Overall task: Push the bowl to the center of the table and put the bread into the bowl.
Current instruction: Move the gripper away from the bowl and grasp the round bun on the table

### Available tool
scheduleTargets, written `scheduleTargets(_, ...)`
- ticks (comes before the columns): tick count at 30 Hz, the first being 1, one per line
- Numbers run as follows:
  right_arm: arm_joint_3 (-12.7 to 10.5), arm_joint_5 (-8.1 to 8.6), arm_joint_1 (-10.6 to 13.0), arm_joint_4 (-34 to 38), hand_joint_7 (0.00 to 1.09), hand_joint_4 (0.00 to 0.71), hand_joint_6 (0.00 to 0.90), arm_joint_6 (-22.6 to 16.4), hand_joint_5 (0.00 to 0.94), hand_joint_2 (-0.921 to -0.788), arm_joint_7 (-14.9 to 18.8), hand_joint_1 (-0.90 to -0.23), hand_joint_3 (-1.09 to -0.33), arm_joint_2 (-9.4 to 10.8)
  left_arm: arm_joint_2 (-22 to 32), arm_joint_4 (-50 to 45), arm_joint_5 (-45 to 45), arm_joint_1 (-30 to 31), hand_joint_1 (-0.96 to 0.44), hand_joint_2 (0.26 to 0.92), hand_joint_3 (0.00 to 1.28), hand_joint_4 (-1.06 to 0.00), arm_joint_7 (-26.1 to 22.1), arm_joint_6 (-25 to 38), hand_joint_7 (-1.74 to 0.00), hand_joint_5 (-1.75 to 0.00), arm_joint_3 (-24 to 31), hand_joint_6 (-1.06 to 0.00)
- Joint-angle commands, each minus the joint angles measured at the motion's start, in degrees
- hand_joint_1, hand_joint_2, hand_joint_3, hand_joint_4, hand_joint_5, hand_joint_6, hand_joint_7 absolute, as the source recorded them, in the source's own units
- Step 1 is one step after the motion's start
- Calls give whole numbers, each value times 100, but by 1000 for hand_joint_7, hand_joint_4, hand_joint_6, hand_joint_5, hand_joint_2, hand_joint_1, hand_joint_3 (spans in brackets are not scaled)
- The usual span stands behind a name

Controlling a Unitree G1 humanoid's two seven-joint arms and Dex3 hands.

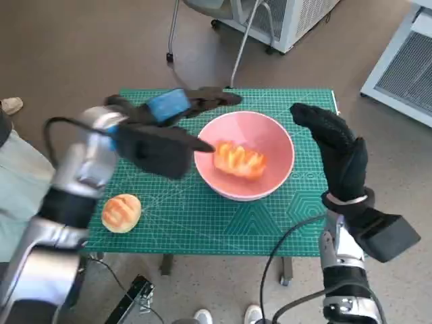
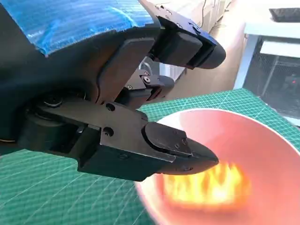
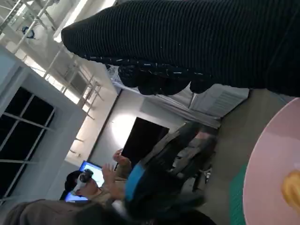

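From the head view, we've got the pink round bowl (image 1: 246,158) sitting about mid-bench on the green cutting-mat bench (image 1: 202,216), with a glazed orange bread roll (image 1: 239,160) inside it. A second round bread roll (image 1: 121,212) lies on the mat near our left corner. Our left hand (image 1: 172,108) hovers by the bowl's left rim, fingers spread, holding nothing. Our right hand (image 1: 334,145) is raised beside the bowl's right side, fingers loose and empty.

Left wrist view: our fingers (image 2: 173,150) sit apart above the bowl, roll blurry below.

Right wrist view: just glove, bowl edge, and a person (image 3: 89,183) in the background.
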Motion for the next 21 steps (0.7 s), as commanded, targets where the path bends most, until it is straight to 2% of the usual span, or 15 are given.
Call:
scheduleTargets(1, 38, 106, 143, 2, 789, 413, 55, 232, 30, -921, 131, -599, -729, 48, 1216, -2172, -455, 1154, 58, 861, 4, -319, -802, 606, -131, -25, 1039, -451)
scheduleTargets(10, 53, 124, 135, -29, 795, 414, 52, 292, 29, -921, 163, -597, -728, 84, 2043, -3106, -430, 2636, 93, 853, 1, -347, -1176, 1012, -84, -10, 2049, -490)
scheduleTargets(15, 43, 140, 80, 27, 799, 413, 48, 332, 28, -921, 222, -590, -730, 77, 2274, -3443, -502, 3355, 99, 858, 3, -331, -1309, 1285, -53, -1, 2446, -481)
scheduleTargets(21, 29, 152, 4, 105, 804, 411, 45, 374, 27, -921, 310, -587, -733, 41, 2366, -3621, -612, 4062, 94, 859, 3, -313, -1211, 1175, -29, 0, 2728, -466)
